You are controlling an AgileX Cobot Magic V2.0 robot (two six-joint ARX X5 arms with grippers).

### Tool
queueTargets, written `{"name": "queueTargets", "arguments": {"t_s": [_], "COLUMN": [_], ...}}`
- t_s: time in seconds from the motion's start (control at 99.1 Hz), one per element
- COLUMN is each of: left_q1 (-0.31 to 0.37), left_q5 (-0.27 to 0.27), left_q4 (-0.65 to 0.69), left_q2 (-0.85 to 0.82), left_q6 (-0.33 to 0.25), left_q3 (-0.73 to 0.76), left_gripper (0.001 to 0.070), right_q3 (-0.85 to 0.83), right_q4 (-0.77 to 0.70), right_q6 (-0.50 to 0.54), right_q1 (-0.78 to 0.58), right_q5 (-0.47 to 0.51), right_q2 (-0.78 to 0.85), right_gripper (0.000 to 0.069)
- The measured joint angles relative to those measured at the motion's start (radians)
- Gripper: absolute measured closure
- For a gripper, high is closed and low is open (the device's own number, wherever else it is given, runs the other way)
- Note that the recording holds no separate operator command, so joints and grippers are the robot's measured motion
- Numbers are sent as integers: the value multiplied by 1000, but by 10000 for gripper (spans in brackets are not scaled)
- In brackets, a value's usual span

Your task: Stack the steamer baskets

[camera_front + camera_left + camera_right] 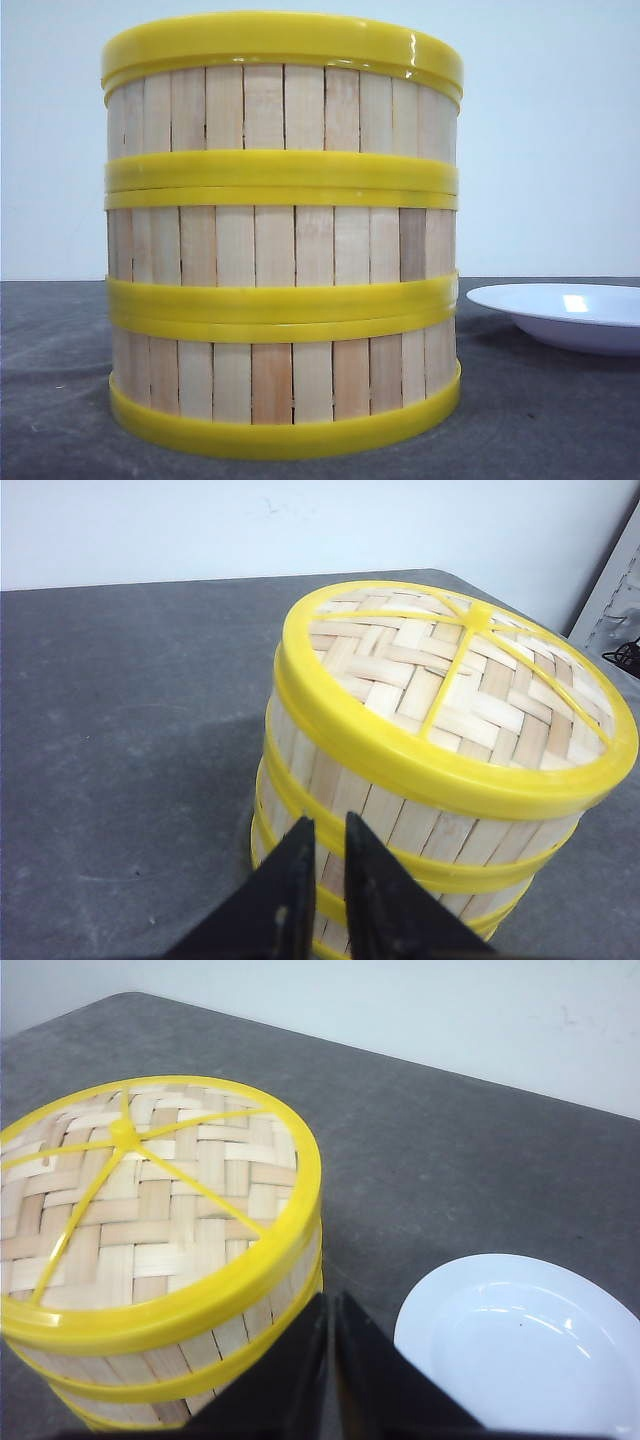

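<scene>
I see all three baskets point(282, 235) stacked in one upright column on the table point(60, 400), rims seated flush, woven lid point(465, 680) on top. Stack axis is vertical; it's round, so no heading to speak of, just the lid's knob point(124, 1133) facing up.

Landmark is the stack. Plate point(565, 315) sits on its right, apart from it, empty.

Left gripper point(320, 880) is off the stack's left side, fingers pressed nearly together with only a thin slit between, holding nothing. The stack wall lies straight ahead of the tips, close; I can't tell if they touch it.

Right gripper point(330, 1360) is on the stack's right side, tips over the gap between stack and plate, fingers all but closed, holding nothing. Stack is ahead and to one side of it.

Both arms look about equally near the stack; I can't rank them.

My read: stacking looks done. Any next move is backing away from the column without nudging it sideways.
</scene>
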Motion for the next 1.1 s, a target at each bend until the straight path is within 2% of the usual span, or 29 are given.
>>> {"name": "queueTargets", "arguments": {"t_s": [0.293, 0.494, 0.635, 0.888, 0.989, 1.099], "left_q1": [0, 15, 114, 355, 419, 456], "left_q5": [0, -35, -37, -39, -41, -55], "left_q4": [0, 6, 97, 294, 355, 383], "left_q2": [0, 0, -1, -31, -59, -89], "left_q6": [1, 84, 139, 153, 153, 153], "left_q3": [0, 0, -23, -230, -317, -400], "left_gripper": [684, 684, 684, 684, 684, 684], "right_q3": [0, 0, 0, 0, 0, 0], "right_q4": [0, 0, 0, 0, 0, 0], "right_q6": [0, 0, 0, 0, 0, 0], "right_q1": [0, 0, 0, 0, 0, 0], "right_q5": [0, 0, 0, 0, 0, 0], "right_q2": [0, 0, 0, 0, 0, 0], "right_gripper": [683, 683, 683, 683, 683, 683]}}
